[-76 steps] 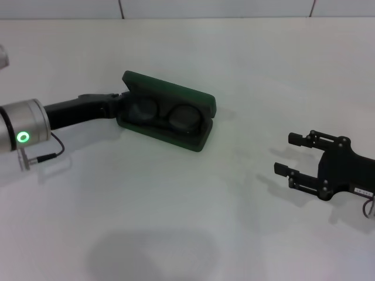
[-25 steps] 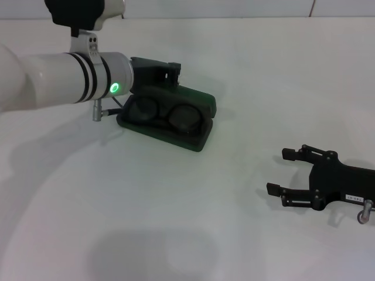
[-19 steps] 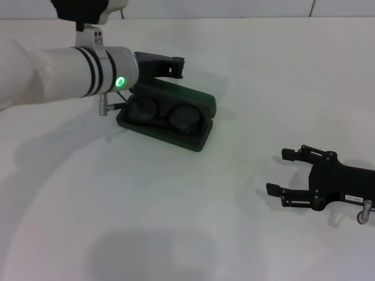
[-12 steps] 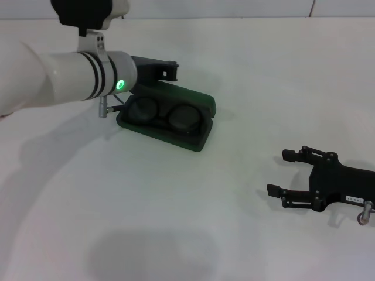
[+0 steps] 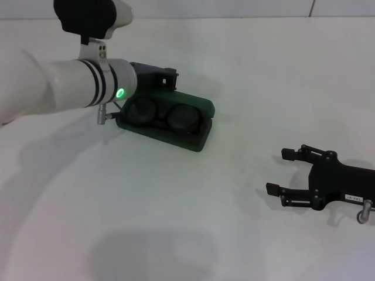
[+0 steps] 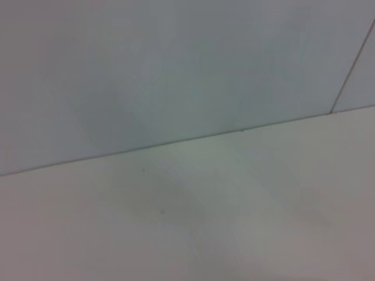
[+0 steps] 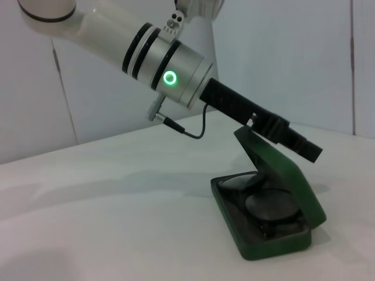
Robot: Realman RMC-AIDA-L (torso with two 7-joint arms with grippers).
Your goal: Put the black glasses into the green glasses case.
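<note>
Black glasses (image 5: pixel 161 115) seated in green glasses case (image 5: pixel 202 105); closing step in hand. Left tool (image 5: pixel 167 75) on lid back edge (finger state: cannot tell). Next: press lid down. Right tool (image 5: pixel 280 171) released, parked just above worktop (image 5: pixel 193 211).

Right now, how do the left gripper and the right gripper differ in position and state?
The left gripper rests on the half-open lid of the green glasses case, pressing from behind; the right gripper sits far off, low over the table, touching nothing. The right's fingers are spread; the left's spacing is unclear. Both are black.
</note>
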